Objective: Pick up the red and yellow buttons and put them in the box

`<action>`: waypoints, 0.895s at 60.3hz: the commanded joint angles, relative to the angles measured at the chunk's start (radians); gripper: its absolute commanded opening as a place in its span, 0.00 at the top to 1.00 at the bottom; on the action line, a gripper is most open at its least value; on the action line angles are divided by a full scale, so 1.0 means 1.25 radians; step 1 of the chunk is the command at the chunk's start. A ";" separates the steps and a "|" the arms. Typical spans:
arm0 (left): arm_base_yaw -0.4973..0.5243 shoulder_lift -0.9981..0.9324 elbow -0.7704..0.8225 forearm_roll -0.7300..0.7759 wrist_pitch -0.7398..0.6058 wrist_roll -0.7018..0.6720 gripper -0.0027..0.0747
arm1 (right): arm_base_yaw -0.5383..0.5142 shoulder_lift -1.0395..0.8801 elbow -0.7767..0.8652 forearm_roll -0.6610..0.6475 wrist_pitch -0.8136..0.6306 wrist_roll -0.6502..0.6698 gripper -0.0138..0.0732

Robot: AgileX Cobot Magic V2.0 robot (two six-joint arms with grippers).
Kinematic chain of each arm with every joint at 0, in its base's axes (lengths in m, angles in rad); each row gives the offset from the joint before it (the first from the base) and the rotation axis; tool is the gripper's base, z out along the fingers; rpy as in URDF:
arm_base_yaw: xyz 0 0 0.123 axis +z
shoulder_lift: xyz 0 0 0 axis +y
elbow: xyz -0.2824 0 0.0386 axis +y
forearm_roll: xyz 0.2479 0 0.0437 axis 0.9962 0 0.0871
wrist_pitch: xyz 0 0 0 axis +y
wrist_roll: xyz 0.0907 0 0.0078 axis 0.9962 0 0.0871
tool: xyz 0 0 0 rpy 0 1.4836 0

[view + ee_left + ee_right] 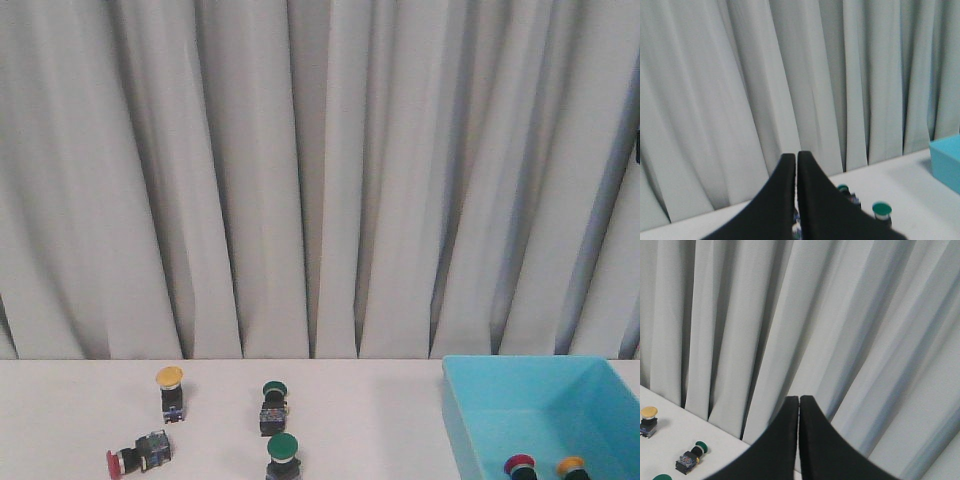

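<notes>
Red and yellow buttons lie apart on our table (60, 420): a red one (138, 454) on its side, a yellow one (171, 392) upright, then two green buttons (275, 405), all well below our left gripper (796, 160), pressed together on nothing. Beneath our right gripper (799, 402), likewise pressed together and empty, the box (480, 420) holds another red button (519, 466) and yellow button (571, 467).

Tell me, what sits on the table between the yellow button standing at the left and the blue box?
In the front view, between the yellow button and the box sit two green-capped buttons, then bare table.
</notes>
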 commanded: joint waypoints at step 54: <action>0.263 -0.255 0.433 -0.029 -0.213 -0.009 0.97 | 0.002 -0.007 -0.021 0.005 -0.060 -0.008 0.85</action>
